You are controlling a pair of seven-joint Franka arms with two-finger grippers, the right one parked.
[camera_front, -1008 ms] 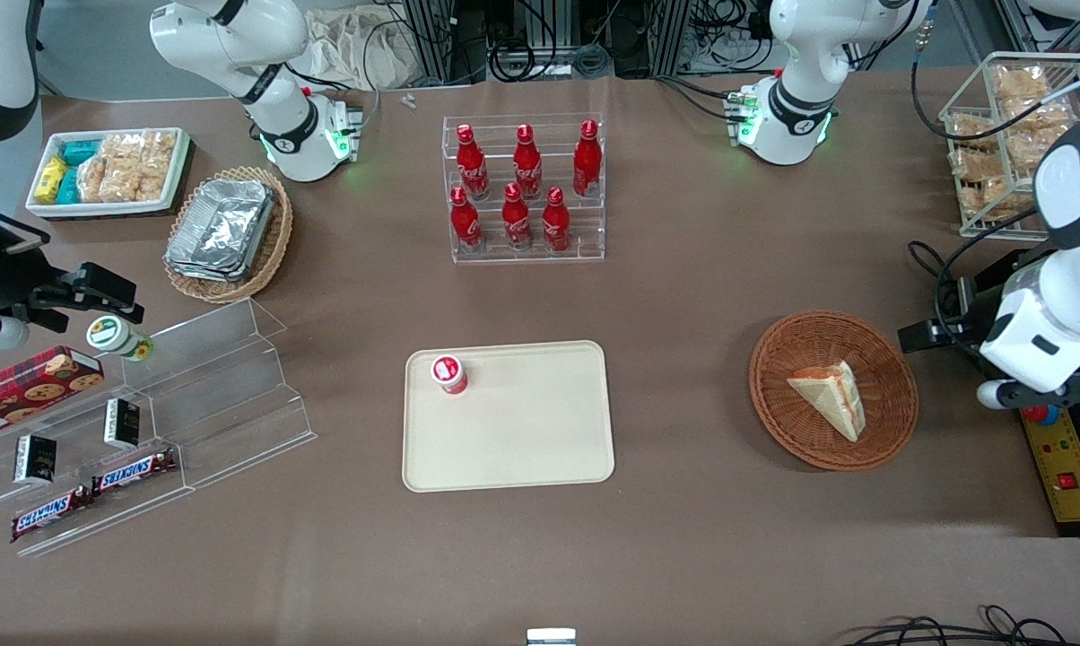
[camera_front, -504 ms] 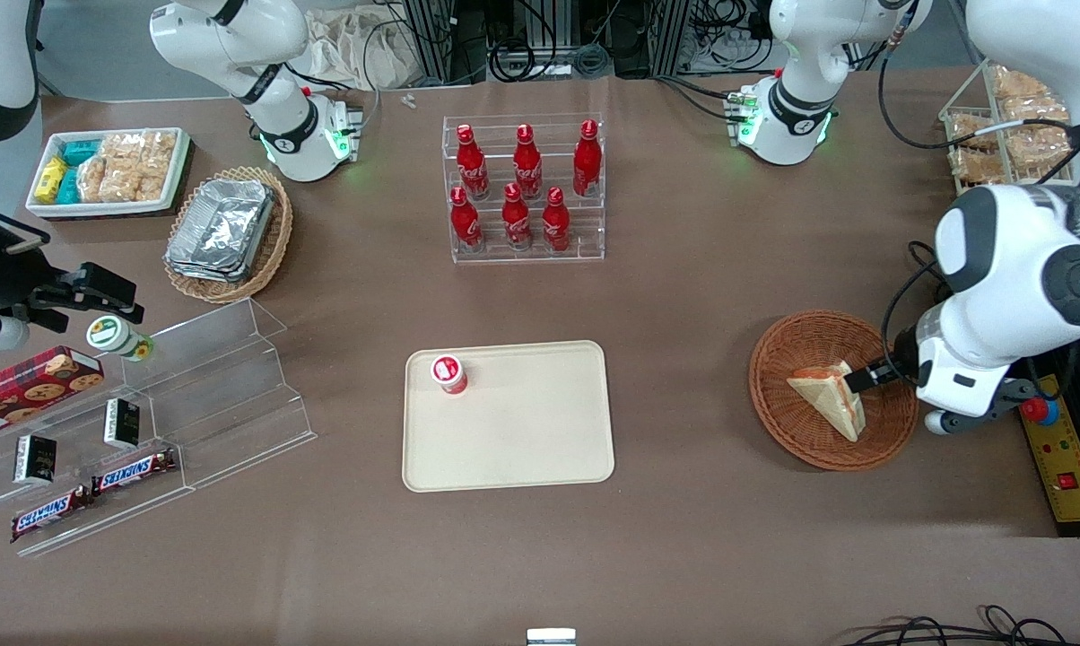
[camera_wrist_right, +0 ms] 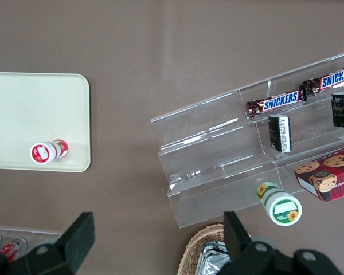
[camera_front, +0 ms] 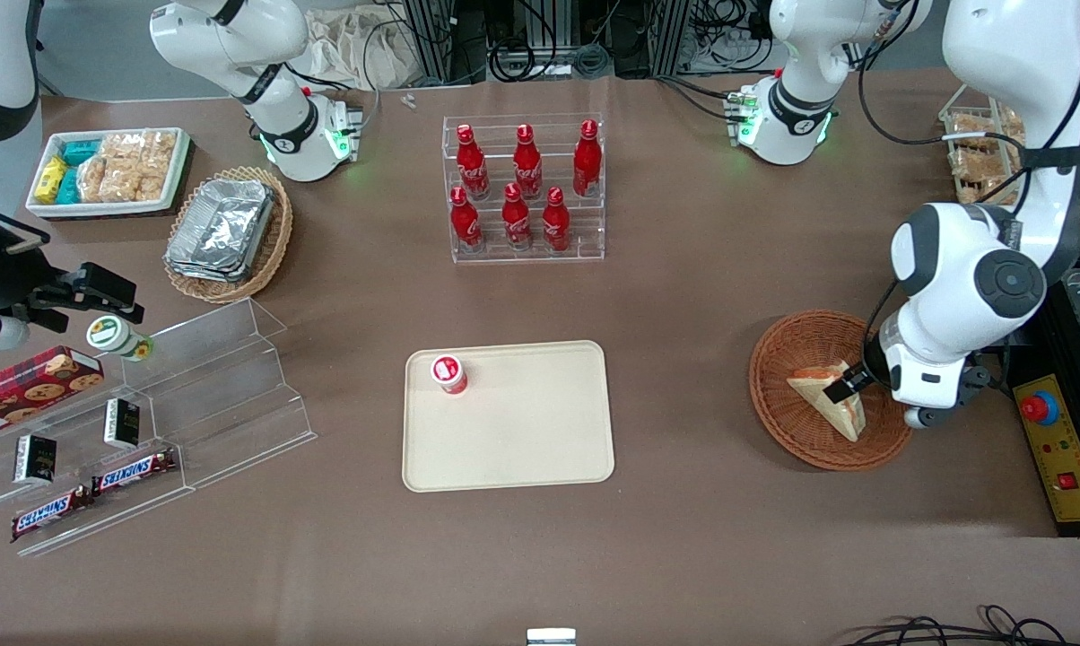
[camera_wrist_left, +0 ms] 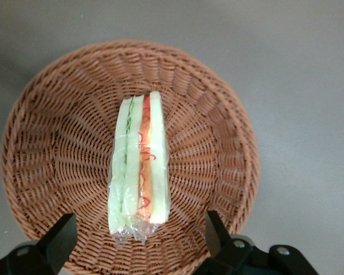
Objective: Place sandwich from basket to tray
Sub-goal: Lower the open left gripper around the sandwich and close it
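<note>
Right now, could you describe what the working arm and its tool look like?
The working arm is glossy white with rounded joint housings and dark grey round caps on the joints. Black cables run along its upper links. Its tool, above the basket, has two black fingers that taper to blunt tips, with small round screws on the black body. The fingers stand open.

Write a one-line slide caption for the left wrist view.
Open end effector poised above the wrapped sandwich lying in the round wicker basket, fingers straddling its end.

Gripper [camera_wrist_left: 139, 238] fingers [camera_wrist_left: 57, 238] cut off by frame edge; they hide part of basket [camera_front: 796, 354] rim.
</note>
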